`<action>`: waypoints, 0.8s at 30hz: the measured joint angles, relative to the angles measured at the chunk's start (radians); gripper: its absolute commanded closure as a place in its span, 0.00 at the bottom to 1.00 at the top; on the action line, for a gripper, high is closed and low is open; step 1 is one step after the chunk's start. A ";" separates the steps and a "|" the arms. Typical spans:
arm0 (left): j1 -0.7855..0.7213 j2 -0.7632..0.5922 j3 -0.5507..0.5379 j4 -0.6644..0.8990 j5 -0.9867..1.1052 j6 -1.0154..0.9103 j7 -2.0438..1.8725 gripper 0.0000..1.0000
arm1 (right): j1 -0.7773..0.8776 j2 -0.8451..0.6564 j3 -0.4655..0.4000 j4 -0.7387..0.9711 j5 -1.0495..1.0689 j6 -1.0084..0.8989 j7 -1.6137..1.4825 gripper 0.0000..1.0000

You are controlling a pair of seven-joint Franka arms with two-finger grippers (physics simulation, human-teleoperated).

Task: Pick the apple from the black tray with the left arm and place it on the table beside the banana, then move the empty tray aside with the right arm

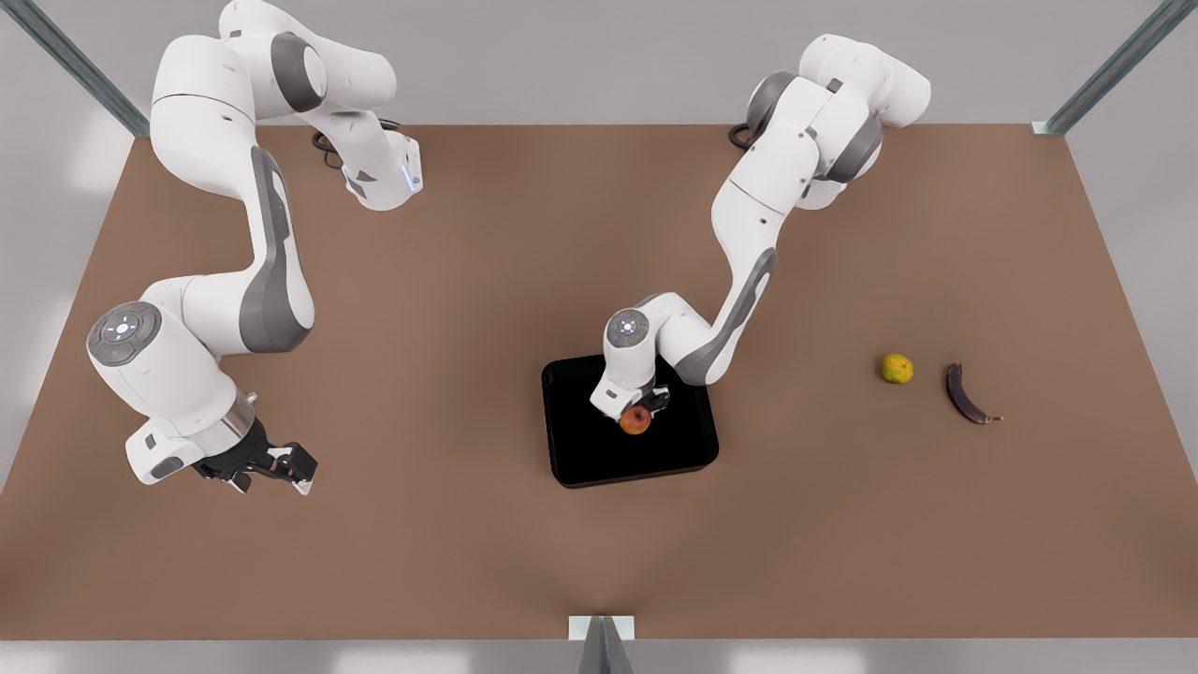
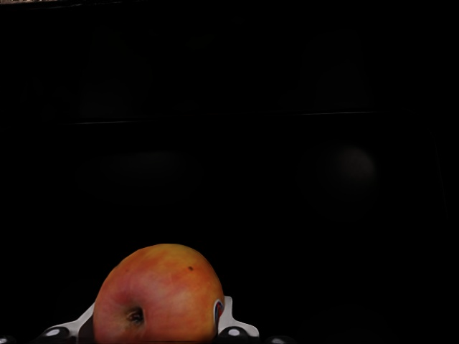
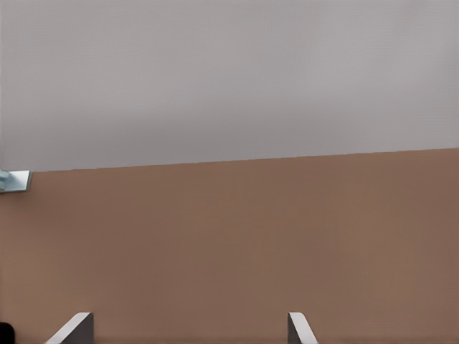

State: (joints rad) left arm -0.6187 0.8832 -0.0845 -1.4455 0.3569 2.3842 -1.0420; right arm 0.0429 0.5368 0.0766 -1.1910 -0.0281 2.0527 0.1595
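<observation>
Firmly, left gripper (image 1: 646,408) fingers (image 2: 228,315) clamp apple (image 1: 635,420).

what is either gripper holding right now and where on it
The left gripper has the apple between its fingers, gripped at its sides, over the black tray. The right gripper is open and holds nothing.

Soft, even light washes over the brown counter (image 1: 468,281) in the front view, bright and flat, with only faint, blurry shadows under the arms. The black tray (image 1: 580,459) soaks up the light, showing no glare. In the left wrist view that tray surface goes nearly pitch dark, barely a dim smudge of reflection, while the apple (image 2: 158,294) glows warmly lit. The right wrist view is evenly lit, pale grey over brown, soft throughout.
</observation>
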 measured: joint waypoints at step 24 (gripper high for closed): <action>0.529 -0.130 0.026 0.083 -0.156 -0.431 0.681 0.20 | 0.200 -0.027 0.468 0.001 0.005 -0.479 0.220 0.00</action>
State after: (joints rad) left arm -0.0893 0.7534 -0.0584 -1.3628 0.2011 1.9533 -0.3609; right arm 0.2428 0.5097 0.5448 -1.1904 -0.0230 1.5737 0.3795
